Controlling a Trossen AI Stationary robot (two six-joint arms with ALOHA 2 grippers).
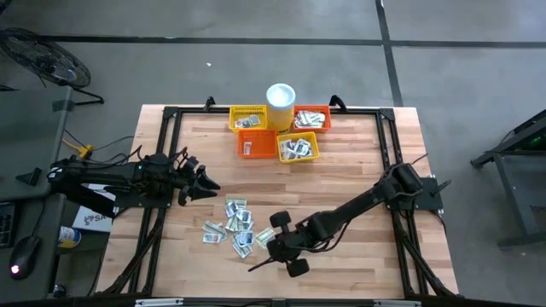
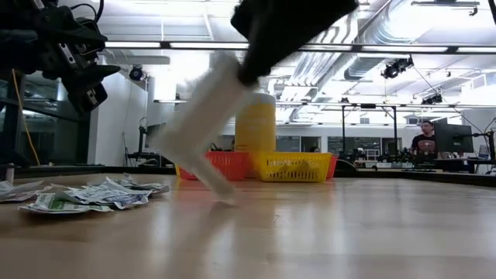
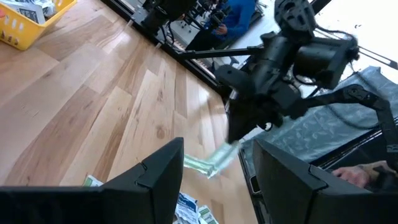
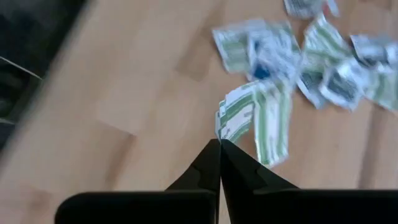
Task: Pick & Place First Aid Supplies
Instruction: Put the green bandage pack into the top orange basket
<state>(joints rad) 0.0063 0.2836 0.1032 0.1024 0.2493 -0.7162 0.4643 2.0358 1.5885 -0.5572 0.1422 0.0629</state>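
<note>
Several white, grey and pale green first aid packets (image 1: pixel 235 226) lie flat in a loose pile on the wooden table, near its front middle. Just right of the pile my right gripper (image 1: pixel 271 245) slants down, shut on one pale green striped packet (image 4: pixel 258 118). That packet also shows in the left wrist view (image 3: pixel 210 163) and as a pale blurred strip in the low view (image 2: pixel 203 128). My left gripper (image 1: pixel 209 183) waits open at the table's left side, pointing level toward the right, with nothing between its fingers. My right gripper pinches the green packet by one corner (image 4: pixel 221 129) between its two fingertips (image 4: pixel 211 158). The fingers slant down from the table's right side. The packet hangs slanting below them (image 3: pixel 214 158); whether its low end (image 2: pixel 226 198) is clear of the wood, I cannot tell.
At the far middle stand small mesh baskets, yellow (image 1: pixel 248 118), red-orange (image 1: pixel 312 117), orange (image 1: pixel 256 145) and yellow (image 1: pixel 299 147), with a white-lidded yellow tub between them. Black frame rails (image 1: pixel 162 162) run along both table sides. A person (image 2: pixel 424 143) sits far behind.
</note>
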